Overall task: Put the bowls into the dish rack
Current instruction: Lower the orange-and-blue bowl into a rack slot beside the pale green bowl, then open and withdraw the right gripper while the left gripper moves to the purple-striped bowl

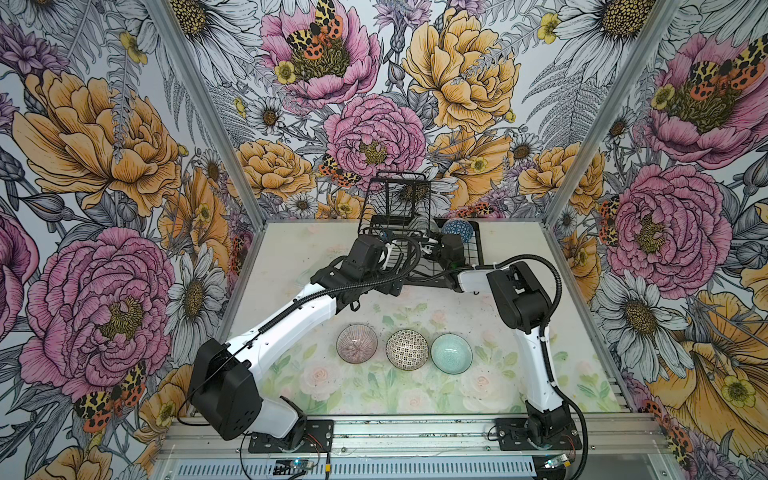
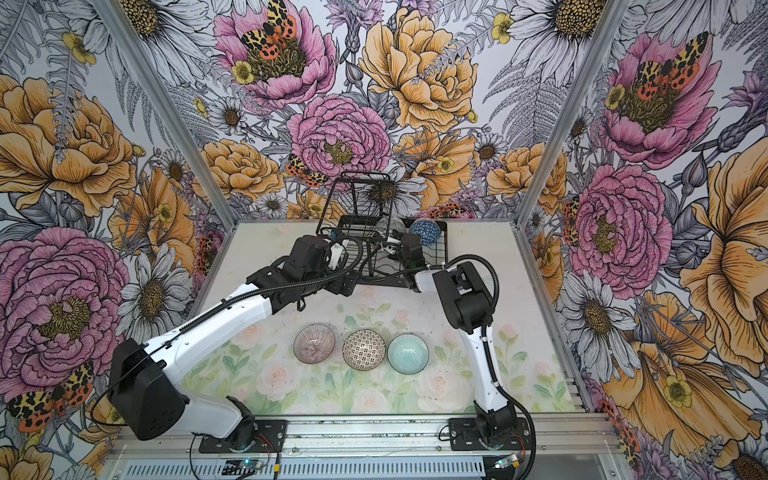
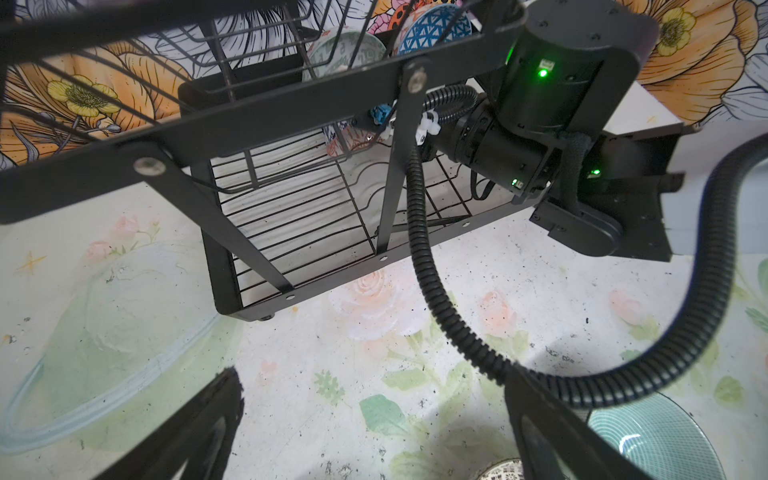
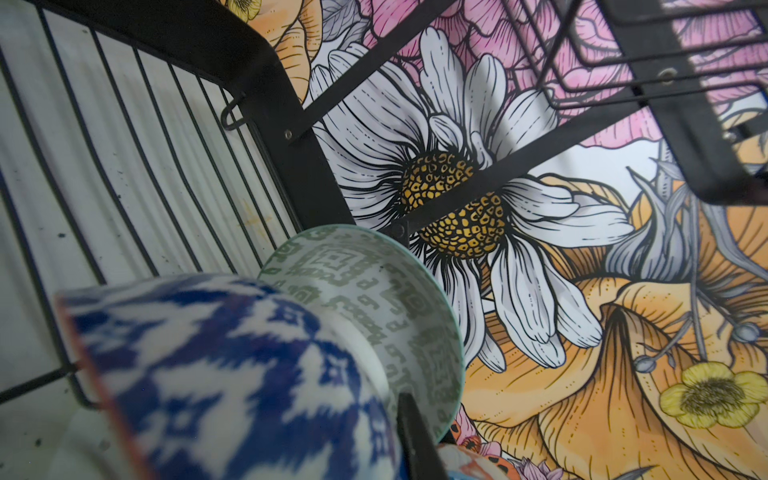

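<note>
**Six bowls, one dish rack, two arms.** The dish rack (image 3: pixel 266 112) is standing at the far end of the counter (image 1: pixel 573 374).

- **On the counter:** three bowls are sitting upright in one row, just beside one another and well apart from the rack. They are the pink-striped bowl (image 1: pixel 357 343), the black-white tiled bowl (image 1: pixel 407 348) between the other two, and the pale teal bowl (image 1: pixel 451 353).
- **Inside the rack:** three bowls are lying in the lower tier. The blue lattice bowl (image 1: pixel 456 230) is leaning on edge at the far right corner, and the grey-green bowl (image 4: pixel 374 299) is leaning on edge near it. The orange-white bowl (image 4: pixel 232 374), blue-patterned outside, is just beside the grey-green one.
- **Arms:** the right fingers (image 4: pixel 415 440) are clamping the orange-white bowl by its wall. The left fingers (image 3: pixel 187 436) are hanging wide apart and empty over the counter, by the rack's near side
</note>
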### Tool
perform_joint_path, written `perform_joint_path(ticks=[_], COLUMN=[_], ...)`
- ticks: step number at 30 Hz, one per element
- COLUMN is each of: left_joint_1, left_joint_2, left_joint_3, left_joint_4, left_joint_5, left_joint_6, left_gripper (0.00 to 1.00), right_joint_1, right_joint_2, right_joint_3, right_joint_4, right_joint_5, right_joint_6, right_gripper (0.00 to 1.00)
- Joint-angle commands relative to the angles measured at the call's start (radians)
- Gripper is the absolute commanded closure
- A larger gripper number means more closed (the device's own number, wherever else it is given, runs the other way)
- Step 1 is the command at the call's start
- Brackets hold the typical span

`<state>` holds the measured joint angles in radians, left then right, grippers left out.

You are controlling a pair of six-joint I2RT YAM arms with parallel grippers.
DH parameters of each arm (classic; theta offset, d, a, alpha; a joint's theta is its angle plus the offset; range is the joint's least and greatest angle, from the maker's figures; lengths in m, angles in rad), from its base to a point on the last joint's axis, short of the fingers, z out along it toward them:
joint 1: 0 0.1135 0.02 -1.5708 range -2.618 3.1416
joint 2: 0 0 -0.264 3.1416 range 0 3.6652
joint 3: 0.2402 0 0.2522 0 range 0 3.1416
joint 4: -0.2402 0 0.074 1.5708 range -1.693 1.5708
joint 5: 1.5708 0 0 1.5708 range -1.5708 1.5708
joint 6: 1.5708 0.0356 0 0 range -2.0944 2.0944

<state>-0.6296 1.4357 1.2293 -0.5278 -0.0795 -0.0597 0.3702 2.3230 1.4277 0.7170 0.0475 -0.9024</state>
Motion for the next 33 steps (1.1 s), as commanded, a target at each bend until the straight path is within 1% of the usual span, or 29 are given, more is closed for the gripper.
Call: perform_joint_path(ticks=[1,4,13,15,16,17,20,21,22,24,33], left_joint_1=[0.011,0.011,0.011,0.011,0.011,0.011,0.013,0.013,0.014,0.021,0.052], left_joint_2=[-0.029,-0.032,-0.05,-0.055,-0.059,-0.062,-0.072,-0.075,-0.079,-0.085,-0.101], left_joint_3=[-0.013,-0.014,-0.026,-0.03,-0.033,-0.036,-0.045,-0.05,-0.053,-0.058,-0.074], left_joint_4=[0.017,0.016,0.015,0.014,0.015,0.014,0.015,0.015,0.015,0.013,-0.001], left_joint_5=[0.02,0.02,0.015,0.012,0.011,0.008,0.004,0.003,0.001,0.0,0.011], left_joint_6=[0.001,-0.001,-0.003,-0.005,-0.006,-0.006,-0.007,-0.007,-0.009,-0.009,-0.025], left_gripper=[0.01,0.01,0.01,0.01,0.01,0.01,0.01,0.01,0.01,0.01,0.01], right_joint_1=[0.009,0.009,0.01,0.01,0.009,0.009,0.008,0.007,0.006,0.005,-0.007], right_joint_2=[-0.04,-0.043,-0.054,-0.061,-0.068,-0.078,-0.109,-0.125,-0.137,-0.166,-0.306], right_joint_3=[-0.015,-0.013,-0.008,-0.014,-0.019,-0.026,-0.053,-0.067,-0.079,-0.11,-0.267], right_joint_4=[-0.019,-0.024,-0.034,-0.033,-0.034,-0.034,-0.037,-0.036,-0.033,-0.031,-0.002], right_joint_5=[0.02,0.02,0.02,0.021,0.021,0.022,0.019,0.018,0.018,0.021,0.075], right_joint_6=[-0.012,-0.011,-0.012,-0.016,-0.018,-0.021,-0.026,-0.028,-0.031,-0.036,-0.048], right_gripper=[0.81,0.78,0.74,0.72,0.69,0.63,0.27,0.2,0.16,0.1,0.04])
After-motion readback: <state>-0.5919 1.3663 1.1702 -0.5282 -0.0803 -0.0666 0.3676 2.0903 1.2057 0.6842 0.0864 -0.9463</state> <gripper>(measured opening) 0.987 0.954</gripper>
